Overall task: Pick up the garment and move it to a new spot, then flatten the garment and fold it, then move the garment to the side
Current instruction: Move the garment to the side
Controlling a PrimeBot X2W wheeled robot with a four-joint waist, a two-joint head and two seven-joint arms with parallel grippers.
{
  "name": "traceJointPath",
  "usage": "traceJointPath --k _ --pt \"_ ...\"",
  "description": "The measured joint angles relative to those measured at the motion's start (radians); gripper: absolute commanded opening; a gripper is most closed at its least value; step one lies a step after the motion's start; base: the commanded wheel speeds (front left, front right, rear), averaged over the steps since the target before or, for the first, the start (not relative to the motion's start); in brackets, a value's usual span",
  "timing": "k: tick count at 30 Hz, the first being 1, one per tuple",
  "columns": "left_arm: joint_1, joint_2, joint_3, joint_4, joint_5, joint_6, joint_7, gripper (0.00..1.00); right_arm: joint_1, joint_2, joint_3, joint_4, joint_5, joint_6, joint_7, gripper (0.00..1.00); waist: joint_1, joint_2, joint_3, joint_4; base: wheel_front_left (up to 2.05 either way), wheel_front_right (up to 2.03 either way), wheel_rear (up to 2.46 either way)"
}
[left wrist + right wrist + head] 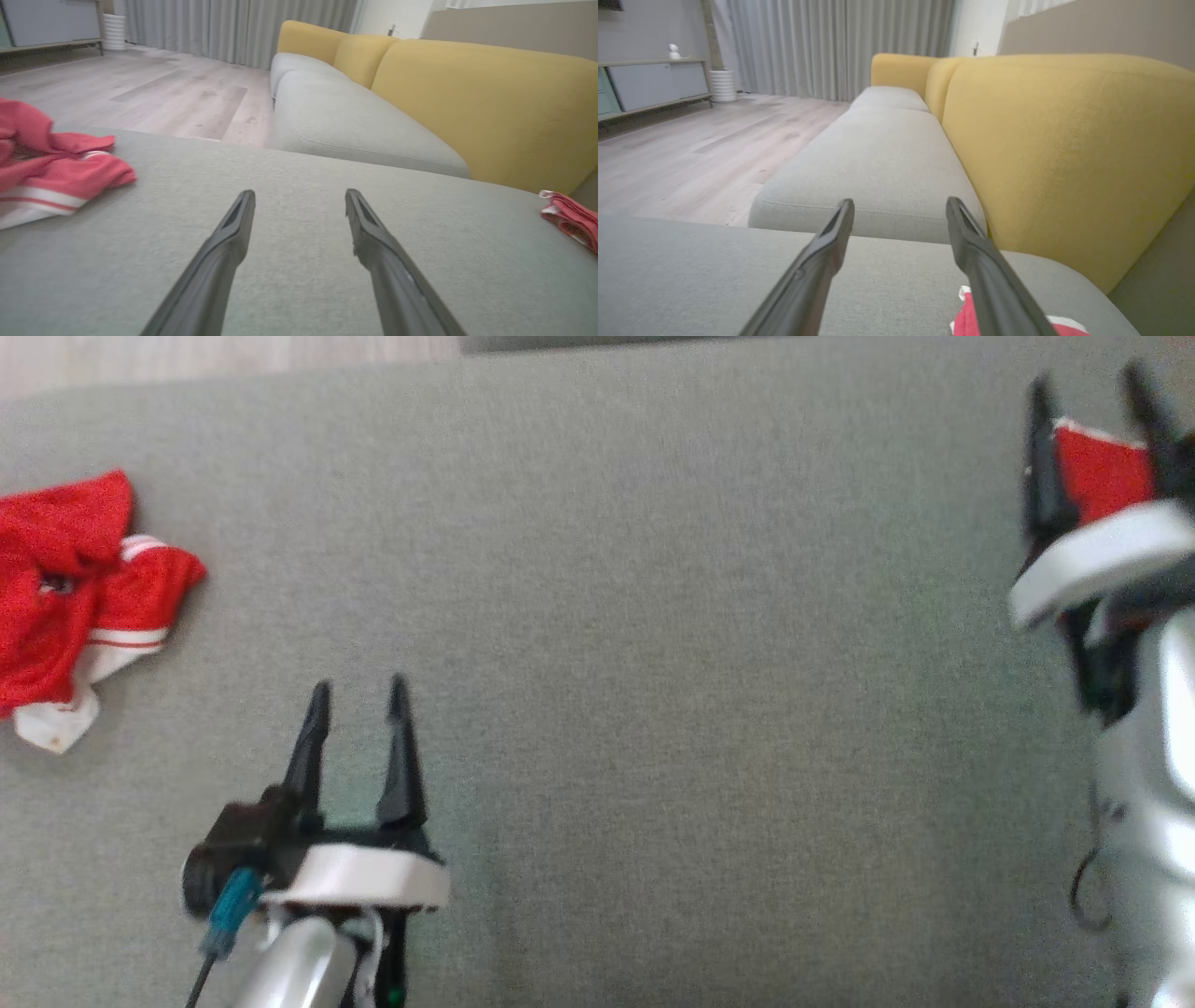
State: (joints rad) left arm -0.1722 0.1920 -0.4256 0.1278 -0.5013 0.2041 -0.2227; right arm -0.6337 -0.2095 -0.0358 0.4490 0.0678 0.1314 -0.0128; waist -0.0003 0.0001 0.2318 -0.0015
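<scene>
A red garment with white trim (1102,476) lies on the grey cushion (653,616) at the far right, showing between and under the fingers of my right gripper (1088,392). That gripper is open, and nothing is pinched in it. In the right wrist view the gripper (900,207) hangs above the cushion, with the garment (966,319) low under its right finger. A second crumpled red and white garment (75,588) lies at the far left. My left gripper (359,695) is open and empty, to the right of it and nearer to me. The left wrist view shows this gripper (299,198), the crumpled garment (51,172) and the other one (570,217).
A yellow sofa back (1064,149) rises along the right, with more grey seat cushions (878,158) ahead. Beyond the cushion edge is a wooden floor (140,93), with grey curtains (831,46) and a low cabinet (654,88) farther off.
</scene>
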Motion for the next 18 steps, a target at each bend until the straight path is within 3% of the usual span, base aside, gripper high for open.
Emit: traceJointPath --k 6,12,18 --pt "0.094 0.017 0.056 0.039 -0.03 0.012 -0.018 1.0 0.255 0.13 0.002 -0.145 -0.048 0.0 -0.041 1.0 0.0 0.0 -0.097 0.021 0.0 0.0 0.0" --pt "0.162 0.014 0.07 0.058 -0.049 0.011 -0.019 1.0 0.462 0.151 -0.016 -0.271 -0.052 0.0 -0.052 1.0 0.0 0.0 -0.151 0.036 0.0 0.0 0.0" --pt "0.208 0.011 0.068 0.061 -0.049 0.007 -0.025 1.0 0.649 0.163 0.04 -0.342 0.048 0.0 -0.053 1.0 0.0001 0.0 -0.186 0.047 0.0 0.0 0.0"
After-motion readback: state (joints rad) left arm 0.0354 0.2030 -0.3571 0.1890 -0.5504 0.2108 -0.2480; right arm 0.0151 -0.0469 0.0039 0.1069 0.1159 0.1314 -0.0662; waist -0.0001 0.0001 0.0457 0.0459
